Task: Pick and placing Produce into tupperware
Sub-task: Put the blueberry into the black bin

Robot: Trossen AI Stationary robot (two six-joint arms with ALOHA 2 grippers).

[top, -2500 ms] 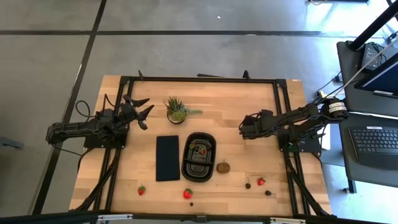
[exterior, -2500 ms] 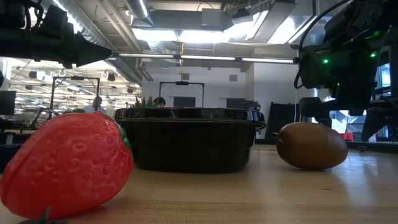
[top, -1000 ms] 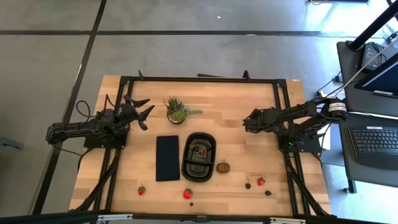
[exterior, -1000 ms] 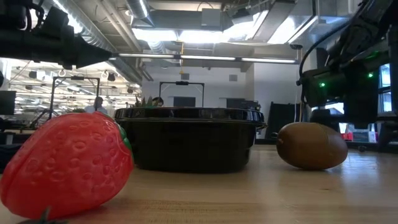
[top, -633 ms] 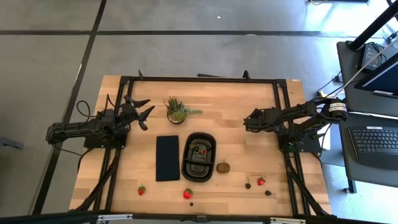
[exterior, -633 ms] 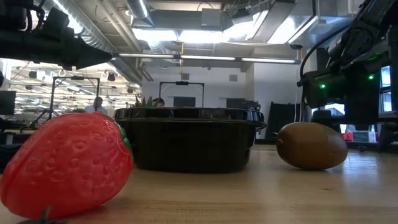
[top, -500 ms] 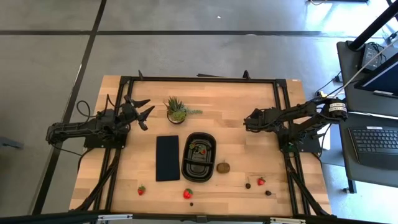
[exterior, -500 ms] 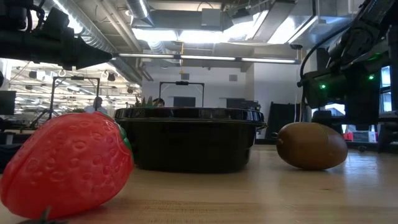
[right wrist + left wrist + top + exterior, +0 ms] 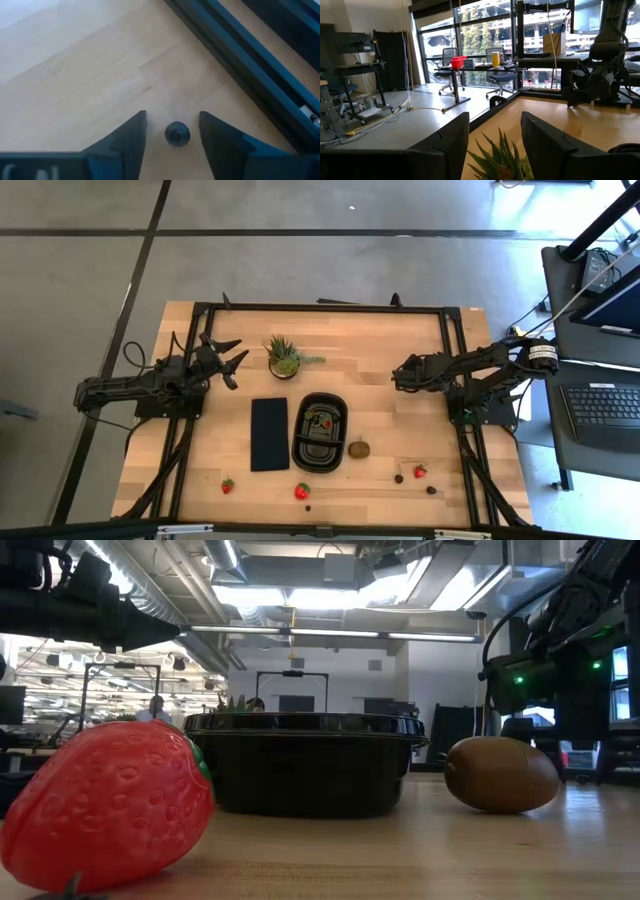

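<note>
Most produce logged outside black ridged plastic tupperware (image 9: 320, 462), mid-table: brown oval kiwi (image 9: 359, 448) just beside it, red strawberries (image 9: 302, 491) nearer front edge. Found right gripper (image 9: 172, 117) partly open, empty, straddling small dark round berry-like thing (image 9: 177, 133). Judged best: descend square, close gently. Found left gripper (image 9: 228, 352) open, empty, beside spiky green potted plant (image 9: 285, 356). Against earliest frame, noted right gripper drawn slightly back toward its base.

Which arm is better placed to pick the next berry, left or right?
Right. The right gripper is open with a dark berry between its fingers; the left gripper waits by the potted plant.
</note>
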